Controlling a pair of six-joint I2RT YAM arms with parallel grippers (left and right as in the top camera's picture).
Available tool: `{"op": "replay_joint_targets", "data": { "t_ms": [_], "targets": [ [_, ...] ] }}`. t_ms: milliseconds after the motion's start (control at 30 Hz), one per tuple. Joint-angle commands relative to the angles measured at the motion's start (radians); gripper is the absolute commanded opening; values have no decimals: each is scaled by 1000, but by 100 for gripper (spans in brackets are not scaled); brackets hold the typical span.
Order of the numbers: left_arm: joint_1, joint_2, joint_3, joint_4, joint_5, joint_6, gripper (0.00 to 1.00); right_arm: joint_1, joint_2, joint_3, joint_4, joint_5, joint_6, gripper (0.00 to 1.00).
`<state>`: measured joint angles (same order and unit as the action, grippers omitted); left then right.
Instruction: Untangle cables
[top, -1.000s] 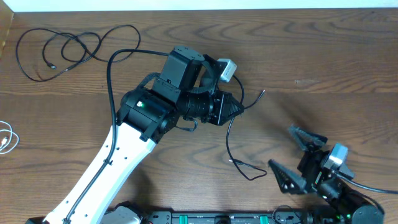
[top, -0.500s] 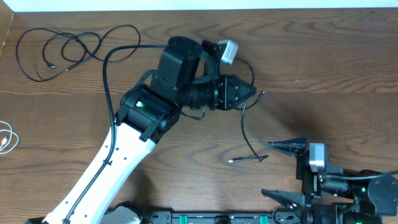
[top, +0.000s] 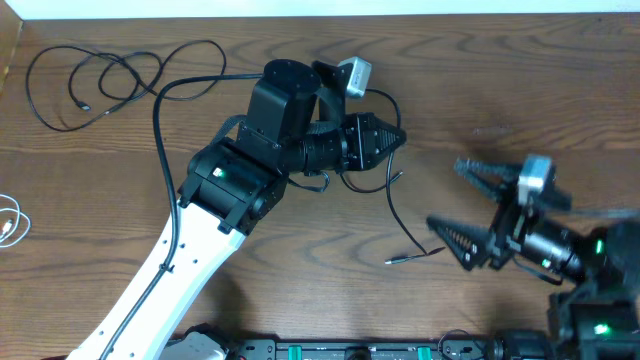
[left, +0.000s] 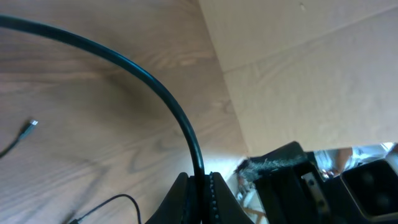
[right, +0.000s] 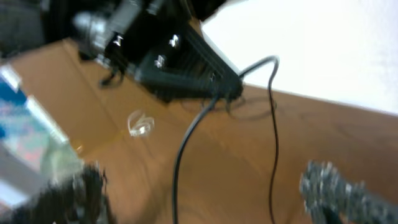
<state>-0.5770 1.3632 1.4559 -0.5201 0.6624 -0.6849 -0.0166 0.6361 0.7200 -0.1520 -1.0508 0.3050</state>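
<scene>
The brown wooden counter (top: 520, 80) fills the overhead view. Across it we see the left arm (top: 170, 270), white below and black above, reaching from the near edge up to the middle. The right arm (top: 560, 250) sits low at the near right corner.

The left jaws are pinched tight on a black cable (top: 392, 205). In the left wrist view we see the fingertips (left: 181, 191) closed on it with no gap, and the cable arches up and away from them. In the overhead view it loops above the left jaws, then runs down over the counter and bends back to a small plug end (top: 390, 261). That last stretch lies near the right arm's lower fingertip (top: 445, 232), and we cannot tell whether the two touch.

The right jaws are spread wide and hold nothing, with their tips toward that cable.

A second black cable (top: 100, 80) lies in loose loops at the far left corner, well apart from both sets of jaws. The white cable (top: 10, 225), the smallest thing we can make out, shows only partly at the left edge.
</scene>
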Motion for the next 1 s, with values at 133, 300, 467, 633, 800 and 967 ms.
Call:
{"op": "replay_joint_targets", "data": {
  "t_ms": [133,300,467,633,800,967],
  "targets": [
    [4,-14,27,-18,-204,-33,7,-2,235,409,-708,247,-378,99],
    [5,-14,27,-8,-211,-51,8,-2,264,489,-882,179,-433,99],
    [5,-18,27,3,-202,-174,7,11,266,458,-924,68,-544,68],
    [4,-32,27,14,-185,-292,8,102,266,457,-987,130,-679,70],
    [4,-45,27,129,-75,-366,7,228,277,457,-945,299,-654,72],
    [3,-46,27,139,-36,-431,8,299,318,457,-891,415,-608,61]
  ]
}}
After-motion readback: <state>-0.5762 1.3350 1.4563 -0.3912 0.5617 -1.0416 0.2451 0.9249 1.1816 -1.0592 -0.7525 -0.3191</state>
